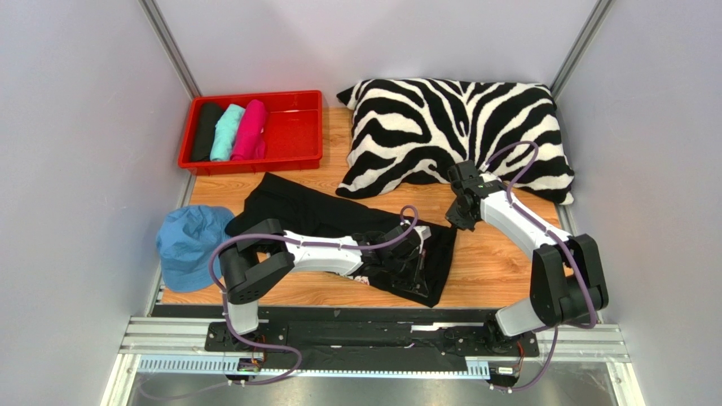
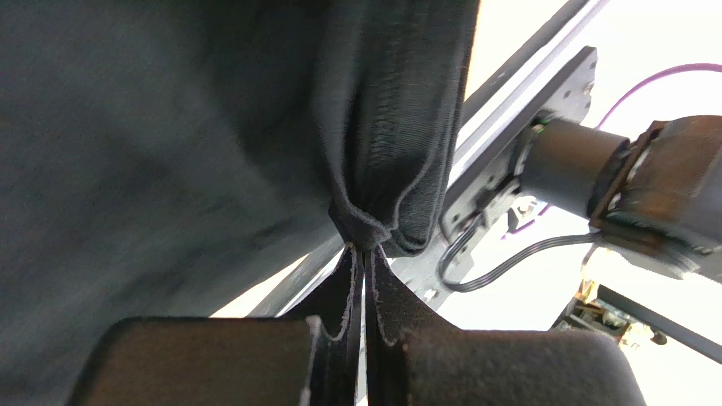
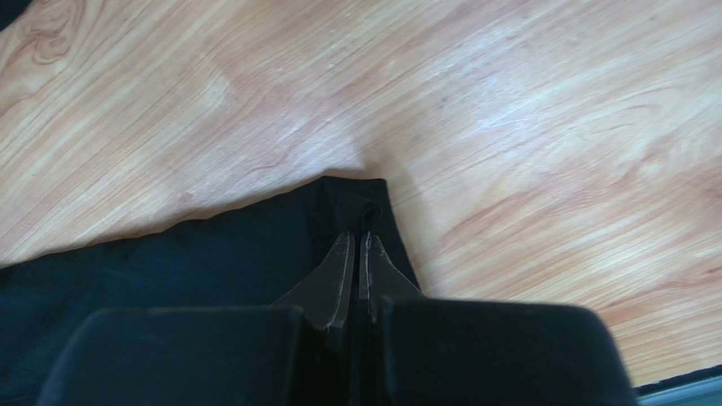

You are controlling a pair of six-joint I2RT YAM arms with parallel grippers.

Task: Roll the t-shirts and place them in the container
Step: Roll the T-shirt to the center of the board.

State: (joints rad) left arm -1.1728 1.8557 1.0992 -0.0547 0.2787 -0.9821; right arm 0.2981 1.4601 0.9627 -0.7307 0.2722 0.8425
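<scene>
On wooden table [image 1: 496, 262], big black t-shirt [image 1: 313, 211] lies spread near arms. Bunched hem clamped in left gripper [image 2: 364, 252]; right-hand corner pinched in closed right gripper [image 3: 356, 241]. Rolled black shirt [image 1: 206, 131], teal shirt [image 1: 227, 133], pink shirt [image 1: 251, 128] side by side in red tray [image 1: 297, 127].

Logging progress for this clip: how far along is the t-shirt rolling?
Done: a black tee, a teal tee and a pink tee lie rolled side by side in the red tray. In hand: the large black t-shirt lies spread on the table, not rolled, the left claw shut on a bunched hem and the right claw pinching a corner. Left: rolling that shirt, which probably then joins the others.
</scene>
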